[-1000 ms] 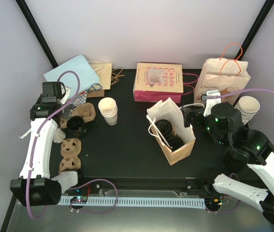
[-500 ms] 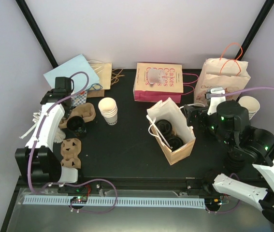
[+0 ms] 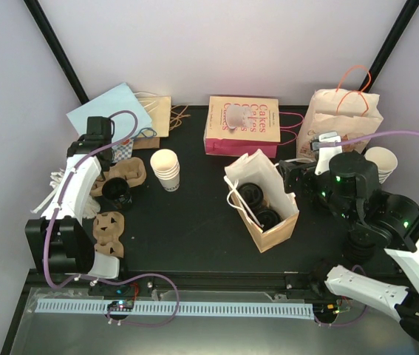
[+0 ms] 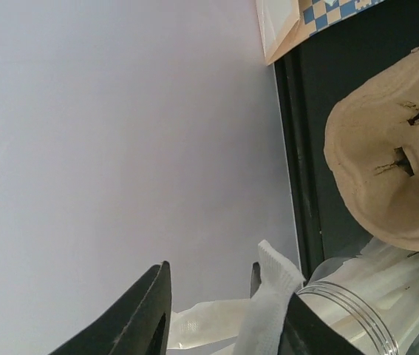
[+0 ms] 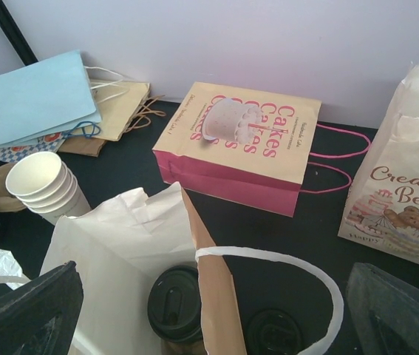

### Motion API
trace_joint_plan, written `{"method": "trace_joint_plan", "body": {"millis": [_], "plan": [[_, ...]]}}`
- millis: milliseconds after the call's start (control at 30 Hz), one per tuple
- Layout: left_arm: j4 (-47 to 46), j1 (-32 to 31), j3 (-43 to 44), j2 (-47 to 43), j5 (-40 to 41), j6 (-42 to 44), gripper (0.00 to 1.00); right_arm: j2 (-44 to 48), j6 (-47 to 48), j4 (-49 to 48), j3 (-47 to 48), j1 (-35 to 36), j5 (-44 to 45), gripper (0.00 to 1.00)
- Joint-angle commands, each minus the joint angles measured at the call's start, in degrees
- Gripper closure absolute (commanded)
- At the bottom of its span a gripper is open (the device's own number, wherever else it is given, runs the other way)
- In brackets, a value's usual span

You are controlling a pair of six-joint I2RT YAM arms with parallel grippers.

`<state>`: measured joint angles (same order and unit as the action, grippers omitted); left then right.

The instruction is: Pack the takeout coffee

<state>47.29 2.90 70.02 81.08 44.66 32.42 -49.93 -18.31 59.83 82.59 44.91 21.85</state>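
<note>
Right tool [image 5: 209, 325] spread over paper bag [image 5: 113, 244], lidded cup [image 5: 174, 303] inside, Cakes bag [image 5: 231, 140] behind

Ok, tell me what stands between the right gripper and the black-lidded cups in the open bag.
The bag's brown wall edge and its white handle loop rise between the open right gripper and the two black lids. Nothing else visible does.
</note>
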Motion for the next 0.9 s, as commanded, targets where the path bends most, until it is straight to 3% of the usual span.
{"method": "trace_joint_plan", "body": {"millis": [0, 167, 367, 600, 867], "plan": [[-0.5, -0.5, 1.4, -0.8, 2.6, 0.8, 0.71, 0.4, 0.3, -0.3, -0.1, -0.3, -0.8, 0.0], [-0.3, -1.0, 1.4, -1.0, 3.4, 0.9, 0.88, 0.4, 0.5, 0.3, 0.5, -0.3, -0.5, 0.0], [-0.5, -1.7, 1.3, -1.6, 4.9, 1.4, 0.98, 0.7, 0.2, 0.8, 0.6, -0.3, -0.5, 0.0], [2.2, -3.9, 3.2, -1.5, 9.1, 1.2, 0.98, 1.0, -0.1, 1.4, 0.7, -0.3, -0.8, 0.0], [8.7, -6.7, 12.0, -1.3, 14.6, -0.4, 0.98, 1.2, -0.5, 2.0, 0.5, -0.3, -0.7, 0.0]]}}
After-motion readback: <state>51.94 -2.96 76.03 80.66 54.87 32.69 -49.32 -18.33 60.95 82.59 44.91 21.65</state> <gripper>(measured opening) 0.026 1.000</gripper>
